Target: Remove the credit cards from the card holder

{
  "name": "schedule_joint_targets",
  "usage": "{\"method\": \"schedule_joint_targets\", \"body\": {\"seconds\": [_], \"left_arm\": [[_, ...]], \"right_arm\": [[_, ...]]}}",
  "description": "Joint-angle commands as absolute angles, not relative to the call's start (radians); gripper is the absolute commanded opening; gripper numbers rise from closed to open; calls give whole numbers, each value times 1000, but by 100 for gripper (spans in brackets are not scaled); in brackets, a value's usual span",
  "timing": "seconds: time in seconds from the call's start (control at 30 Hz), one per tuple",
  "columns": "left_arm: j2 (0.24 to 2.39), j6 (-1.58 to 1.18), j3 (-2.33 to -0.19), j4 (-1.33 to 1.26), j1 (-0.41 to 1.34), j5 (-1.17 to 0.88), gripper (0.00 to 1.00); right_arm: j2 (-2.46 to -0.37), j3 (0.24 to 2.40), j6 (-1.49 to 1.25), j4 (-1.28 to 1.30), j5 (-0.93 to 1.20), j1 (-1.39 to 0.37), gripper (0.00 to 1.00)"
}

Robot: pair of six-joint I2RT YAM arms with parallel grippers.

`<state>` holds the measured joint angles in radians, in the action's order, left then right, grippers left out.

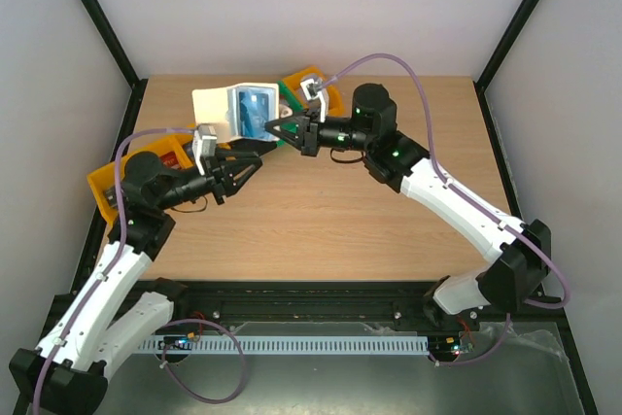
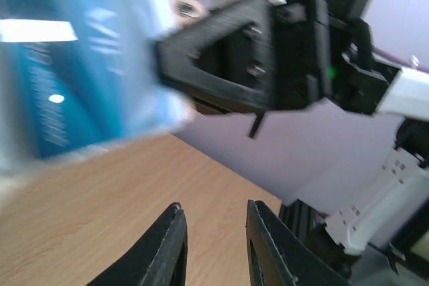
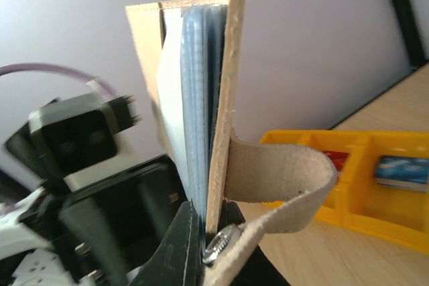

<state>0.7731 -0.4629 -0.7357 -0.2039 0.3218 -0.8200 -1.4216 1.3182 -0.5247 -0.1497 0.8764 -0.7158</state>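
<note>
Your right tool [image 1: 279,126] pinching one flap of card holder [image 1: 233,109]. Holder open, upright, raised over far side of tabletop [image 1: 340,230]. Credit cards [image 3: 194,85] tucked in holder pockets. Your left tool [image 2: 214,222] near holder, fingers parted, nothing between.

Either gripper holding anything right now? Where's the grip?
Right gripper is shut on the card holder, pinching the edge of one flap beside its snap strap. Left gripper holds nothing; its jaws stand apart, empty.
</note>
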Motion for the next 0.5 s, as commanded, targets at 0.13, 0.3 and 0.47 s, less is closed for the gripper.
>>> {"method": "schedule_joint_targets", "body": {"seconds": [0.13, 0.3, 0.47], "left_arm": [[736, -350, -755, -192, 366, -967, 29], [738, -543, -759, -348, 352, -787, 41], [765, -704, -732, -466, 289, -696, 46]], "right_arm": [[-1448, 1469, -367, 134, 566, -736, 2], [-1461, 1492, -305, 220, 569, -765, 2], [-1436, 1447, -324, 152, 653, -765, 2]]}}
